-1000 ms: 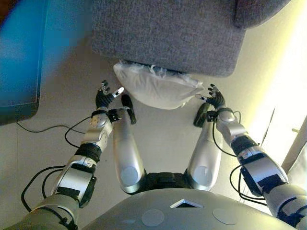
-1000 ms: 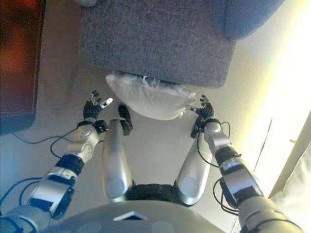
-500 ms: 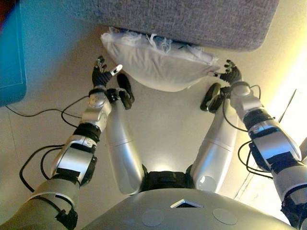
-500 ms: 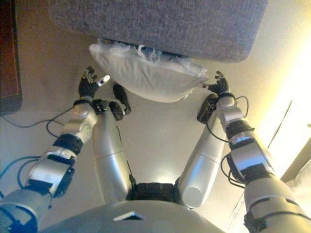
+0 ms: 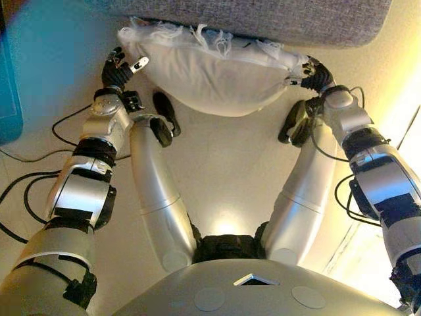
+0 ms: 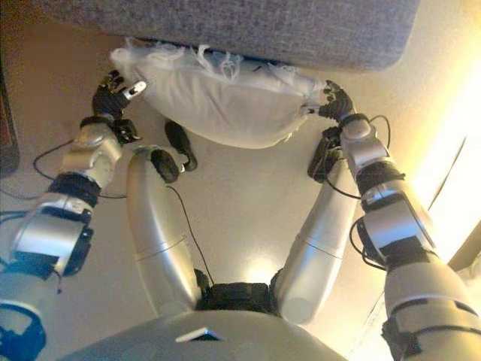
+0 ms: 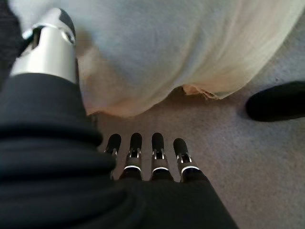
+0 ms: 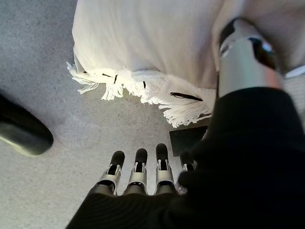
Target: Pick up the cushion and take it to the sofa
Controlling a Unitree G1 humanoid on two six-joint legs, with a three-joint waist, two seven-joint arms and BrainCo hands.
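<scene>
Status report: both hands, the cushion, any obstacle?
Left hand and right hand open, one at each end of the cushion. Cushion on the floor against the sofa base, not gripped. No obstacle visible.

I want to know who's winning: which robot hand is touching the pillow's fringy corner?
The right hand: it reaches the cushion's fringed end; the left hand sits beside the other end.

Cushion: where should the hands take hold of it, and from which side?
Probably its two short ends, one hand from each side. The cushion lies wide on the floor against the sofa, and the left hand and right hand already flank those ends, open.
</scene>
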